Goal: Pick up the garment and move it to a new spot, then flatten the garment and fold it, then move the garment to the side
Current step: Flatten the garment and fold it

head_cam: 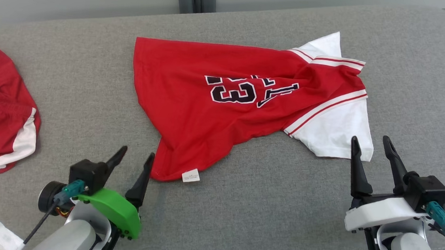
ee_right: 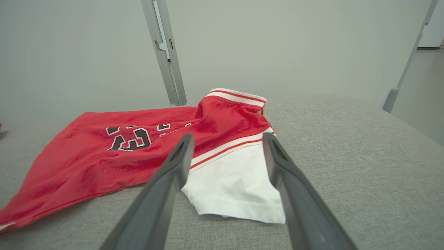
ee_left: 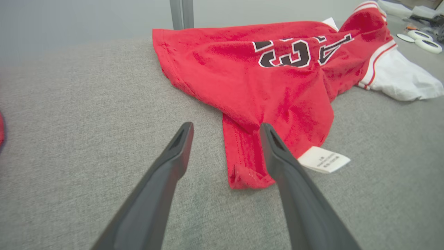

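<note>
At the left edge of the grey cushion lies a second red garment, shorts perhaps, though it is cut off there. My left gripper hangs near the front edge, fingers spread and holding nothing, just beside the near corner of the red jersey. The jersey lies crumpled across the middle, its white tag at that corner. My right gripper is spread too, just beside the white sleeve.

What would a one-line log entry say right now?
jersey: lying rumpled, unfolded | left gripper: jaws open by hem | right gripper: jaws open by white sleeve
</note>
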Robot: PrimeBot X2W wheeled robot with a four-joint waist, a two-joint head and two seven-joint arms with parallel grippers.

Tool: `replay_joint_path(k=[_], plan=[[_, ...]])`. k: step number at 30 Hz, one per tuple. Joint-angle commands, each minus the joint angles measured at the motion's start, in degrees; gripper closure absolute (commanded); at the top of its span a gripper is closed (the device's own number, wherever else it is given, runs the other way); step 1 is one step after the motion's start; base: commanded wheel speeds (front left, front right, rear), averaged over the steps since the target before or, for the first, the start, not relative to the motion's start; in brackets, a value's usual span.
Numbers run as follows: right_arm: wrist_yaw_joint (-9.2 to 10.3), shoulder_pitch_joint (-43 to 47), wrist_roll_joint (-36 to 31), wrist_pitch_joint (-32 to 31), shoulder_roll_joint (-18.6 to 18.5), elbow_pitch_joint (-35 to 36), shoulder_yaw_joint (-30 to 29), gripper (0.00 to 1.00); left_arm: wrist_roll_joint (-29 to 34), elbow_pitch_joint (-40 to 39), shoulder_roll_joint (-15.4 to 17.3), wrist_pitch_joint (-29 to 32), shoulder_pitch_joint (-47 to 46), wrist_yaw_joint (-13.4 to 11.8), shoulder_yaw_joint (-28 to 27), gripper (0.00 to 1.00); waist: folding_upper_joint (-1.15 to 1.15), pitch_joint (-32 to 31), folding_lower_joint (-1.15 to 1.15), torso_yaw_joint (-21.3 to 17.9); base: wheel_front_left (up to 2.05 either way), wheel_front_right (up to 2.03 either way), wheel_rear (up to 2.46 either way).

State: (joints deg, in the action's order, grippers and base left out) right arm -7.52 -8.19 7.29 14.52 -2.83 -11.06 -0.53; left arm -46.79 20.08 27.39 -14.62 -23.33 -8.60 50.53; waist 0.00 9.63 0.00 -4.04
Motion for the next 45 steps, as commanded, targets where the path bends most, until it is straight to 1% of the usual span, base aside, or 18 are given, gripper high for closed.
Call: replay_joint_path(k=[1, 2, 3, 6, 9, 10, 12, 14, 18, 22, 26, 35, 45], plan=[[0.06, 1.08, -0.22, -0.26, -0.09, 0.38, -0.81, 0.00, -0.55, -1.80, -0.89, -0.56, 2.08, -0.95, -3.93, 0.00, 0.00, -1.36, 0.00, 0.78, 0.00, 0.00, 0.00], [0.06, 1.36, -0.28, -0.39, -0.10, 0.50, -1.30, 0.00, 1.19, -3.64, -1.20, -0.61, 2.58, -1.32, -6.86, 0.00, 0.00, -1.71, 0.00, 1.05, 0.00, 0.00, 0.00], [0.06, 1.66, -0.46, -0.61, -0.09, 0.77, -1.87, 0.00, 2.04, -5.52, -2.57, -0.58, 4.33, -1.59, -10.82, 0.00, 0.00, -2.12, 0.00, 1.40, 0.00, 0.00, 0.00], [0.06, 2.24, -0.71, -1.24, -0.09, 1.27, -2.85, 0.00, 7.53, -9.85, -6.24, -0.48, 9.06, -0.48, -20.47, 0.00, 0.00, -3.27, 0.00, 2.14, 0.00, 0.00, 0.00], [0.06, 2.51, -0.77, -2.15, -0.09, 1.54, -3.05, 0.00, 12.83, -12.71, -10.96, -0.50, 12.95, 2.17, -29.45, 0.00, 0.00, -4.63, 0.00, 2.52, 0.00, 0.00, 0.00], [0.06, 2.69, -0.83, -2.72, -0.11, 1.54, -3.18, 0.00, 15.43, -13.55, -14.16, -0.51, 15.45, 4.19, -34.43, 0.00, 0.00, -5.60, 0.00, 2.71, 0.00, 0.00, 0.00], [0.06, 3.08, -0.77, -3.15, -0.10, 1.38, -3.27, 0.00, 18.00, -13.50, -16.86, -0.51, 17.29, 6.37, -38.60, 0.00, 0.00, -6.63, 0.00, 2.83, 0.00, 0.00, 0.00], [0.06, 3.38, -1.25, -3.73, -0.10, 1.07, -3.25, 0.00, 20.87, -13.40, -18.77, -0.52, 18.55, 8.62, -41.89, 0.00, 0.00, -7.61, 0.00, 2.84, 0.00, 0.00, 0.00], [0.06, 3.54, -1.47, -5.20, -0.10, 0.69, -2.60, 0.00, 25.41, -12.73, -21.64, -0.52, 21.58, 11.55, -47.47, 0.00, 0.00, -9.15, 0.00, 2.27, 0.00, 0.00, 0.00], [0.06, 3.74, -1.75, -5.69, -0.10, 0.08, -2.39, 0.00, 27.71, -9.95, -23.00, -0.52, 23.26, 13.59, -49.54, 0.00, 0.00, -9.96, 0.00, 1.80, 0.00, 0.00, 0.00], [0.06, 3.62, -2.31, -4.68, -0.09, -1.00, -1.67, 0.00, 28.78, -6.92, -23.76, -0.52, 23.77, 14.57, -50.79, 0.00, 0.00, -10.28, 0.00, 1.59, 0.00, 0.00, 0.00], [0.06, 1.94, -0.70, -2.51, -1.24, -5.07, -0.15, 0.00, 30.15, -2.71, -24.29, -0.53, 21.10, 15.59, -51.38, 0.00, 0.00, -9.58, 0.00, 2.26, 0.00, 0.00, 0.00], [0.06, 0.83, -1.23, -1.50, -1.16, -6.18, -0.52, 0.00, 31.13, -1.64, -24.46, -0.52, 19.93, 16.09, -51.18, 0.00, 0.00, -8.42, 0.00, 2.30, 0.00, 0.00, 0.00]])
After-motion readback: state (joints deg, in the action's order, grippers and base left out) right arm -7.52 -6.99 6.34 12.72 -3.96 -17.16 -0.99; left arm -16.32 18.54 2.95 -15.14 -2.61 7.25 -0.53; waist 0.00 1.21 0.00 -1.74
